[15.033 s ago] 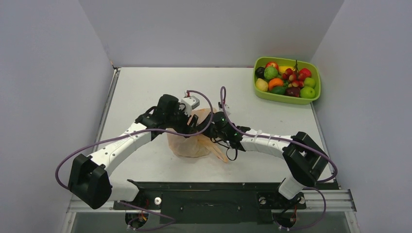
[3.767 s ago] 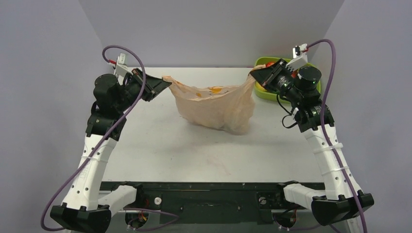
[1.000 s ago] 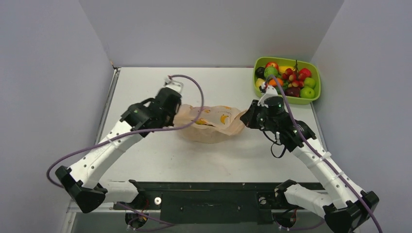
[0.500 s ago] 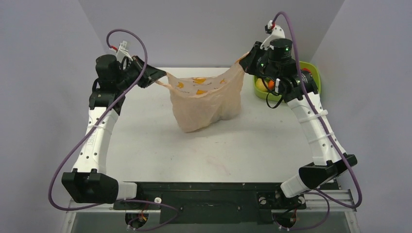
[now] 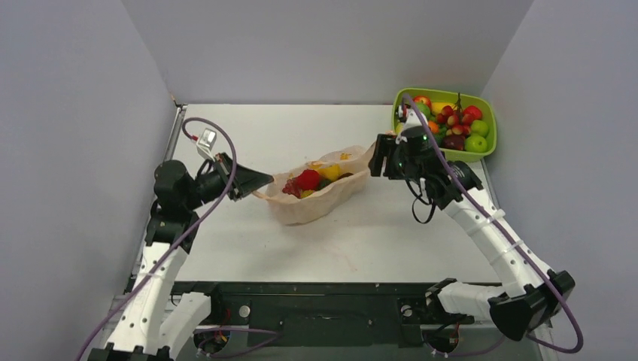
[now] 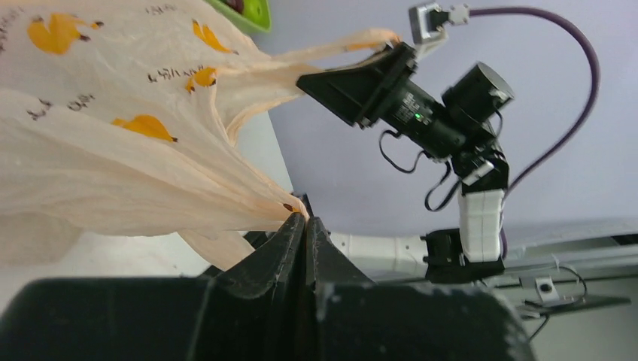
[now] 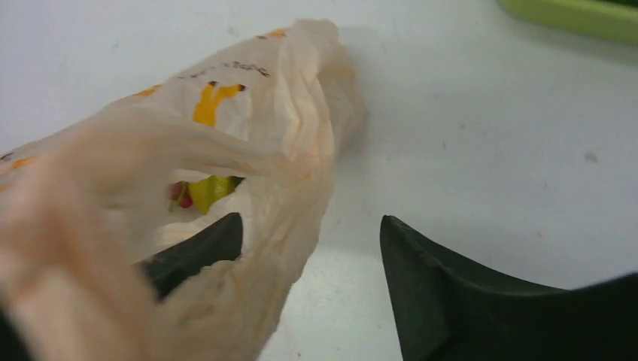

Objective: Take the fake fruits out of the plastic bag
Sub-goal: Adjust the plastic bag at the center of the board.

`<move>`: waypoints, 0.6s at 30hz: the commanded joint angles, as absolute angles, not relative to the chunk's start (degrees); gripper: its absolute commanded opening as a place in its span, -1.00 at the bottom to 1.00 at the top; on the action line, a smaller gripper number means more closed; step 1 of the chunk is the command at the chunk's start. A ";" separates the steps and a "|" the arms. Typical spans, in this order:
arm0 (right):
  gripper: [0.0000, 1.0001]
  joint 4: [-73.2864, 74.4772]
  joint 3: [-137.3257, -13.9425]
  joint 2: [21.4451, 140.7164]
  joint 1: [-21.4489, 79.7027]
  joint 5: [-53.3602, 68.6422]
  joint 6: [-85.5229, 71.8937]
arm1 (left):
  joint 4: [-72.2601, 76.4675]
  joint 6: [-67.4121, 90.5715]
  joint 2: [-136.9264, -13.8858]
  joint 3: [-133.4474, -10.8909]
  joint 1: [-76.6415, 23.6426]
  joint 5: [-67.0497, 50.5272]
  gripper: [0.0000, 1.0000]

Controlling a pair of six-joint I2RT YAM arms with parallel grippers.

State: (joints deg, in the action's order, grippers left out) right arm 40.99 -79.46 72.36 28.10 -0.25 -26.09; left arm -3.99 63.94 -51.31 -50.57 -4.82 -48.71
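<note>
The peach-orange plastic bag (image 5: 316, 201) lies slumped on the table with its mouth gaping. Fake fruits show inside it: a red one (image 5: 307, 179) and a yellow one (image 5: 329, 173). My left gripper (image 5: 259, 180) is shut on the bag's left edge, the film pinched between its fingertips (image 6: 305, 218). At the bag's right end my right gripper (image 5: 376, 158) is open. In the right wrist view its jaws (image 7: 312, 222) stand apart and the bag (image 7: 248, 150) drapes over the left finger, with a yellow fruit (image 7: 211, 192) showing through the loop.
A lime-green tray (image 5: 440, 153) at the back right corner is piled with several more fruits (image 5: 450, 120), just behind the right wrist. Its edge shows in the right wrist view (image 7: 572, 15). Grey walls close in the table on three sides.
Both arms have come down from holding the bag stretched in the air. The bag now rests on the table with its mouth open, and the right gripper has opened off its handle.
</note>
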 commanded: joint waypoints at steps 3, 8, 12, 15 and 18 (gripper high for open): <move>0.56 41.45 -65.49 55.49 29.01 -11.77 -29.77 | -1.97 69.87 -38.69 -40.56 -12.89 -42.52 -1.00; 0.67 44.31 -62.05 46.10 29.33 -12.83 -36.62 | -2.78 69.95 -38.22 -39.65 -15.10 -40.63 -1.00; 0.69 45.78 -63.09 40.80 29.47 -12.72 -41.41 | -2.22 69.84 -39.19 -40.58 -15.33 -40.79 -1.00; 0.70 45.95 -64.67 38.58 29.69 -10.55 -45.87 | -2.36 69.36 -40.03 -41.64 -15.46 -41.15 -1.00; 0.71 42.81 -63.21 37.07 31.18 -6.87 -53.32 | -2.34 69.15 -40.29 -41.98 -15.50 -41.14 -1.00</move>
